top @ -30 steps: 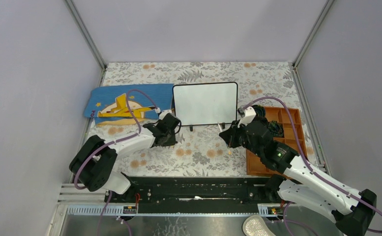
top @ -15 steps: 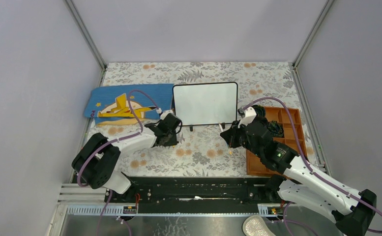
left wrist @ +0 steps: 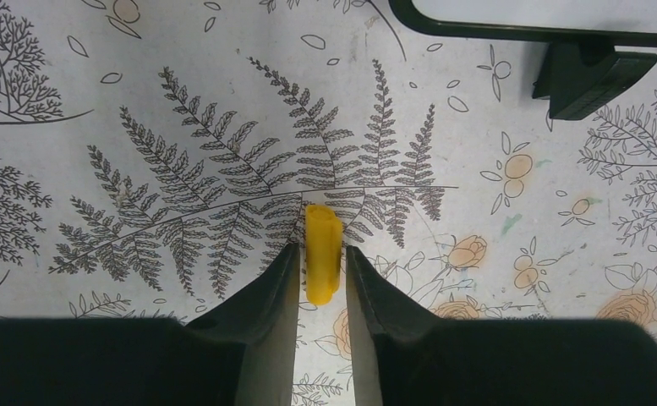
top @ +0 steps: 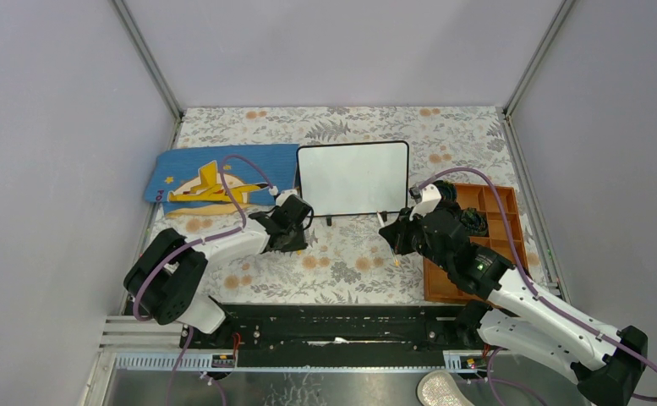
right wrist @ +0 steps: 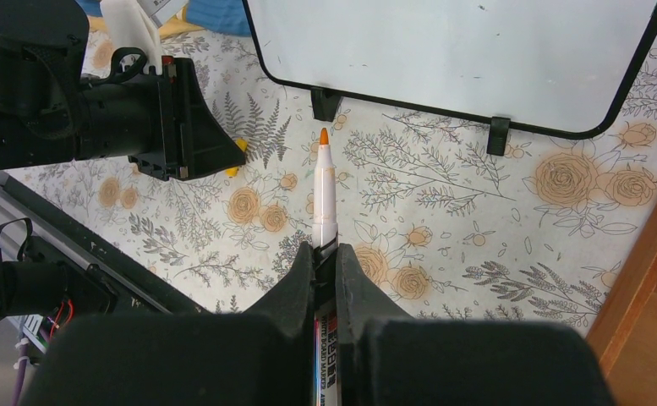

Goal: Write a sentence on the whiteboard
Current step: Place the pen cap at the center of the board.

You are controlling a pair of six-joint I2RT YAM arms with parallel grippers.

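The whiteboard (top: 353,178) stands upright on small black feet at the table's middle back, and no sentence shows on its white face (right wrist: 451,51). My right gripper (right wrist: 325,248) is shut on a white marker (right wrist: 325,186). The marker's bare orange tip points at the board's lower left foot. My left gripper (left wrist: 320,254) hovers low over the floral tablecloth just left of the board, open. A yellow cap (left wrist: 322,228) lies on the cloth between its fingertips, with a thin gap on each side.
A blue mat with a yellow plane (top: 215,182) lies left of the board. An orange-brown compartment tray (top: 495,222) holding dark items sits at the right, beside the right arm. The left arm's black wrist (right wrist: 96,110) is well to the left of the marker tip.
The left wrist has edged slightly toward the board, and its jaws have parted from the yellow cap. The right arm and the marker have not moved.
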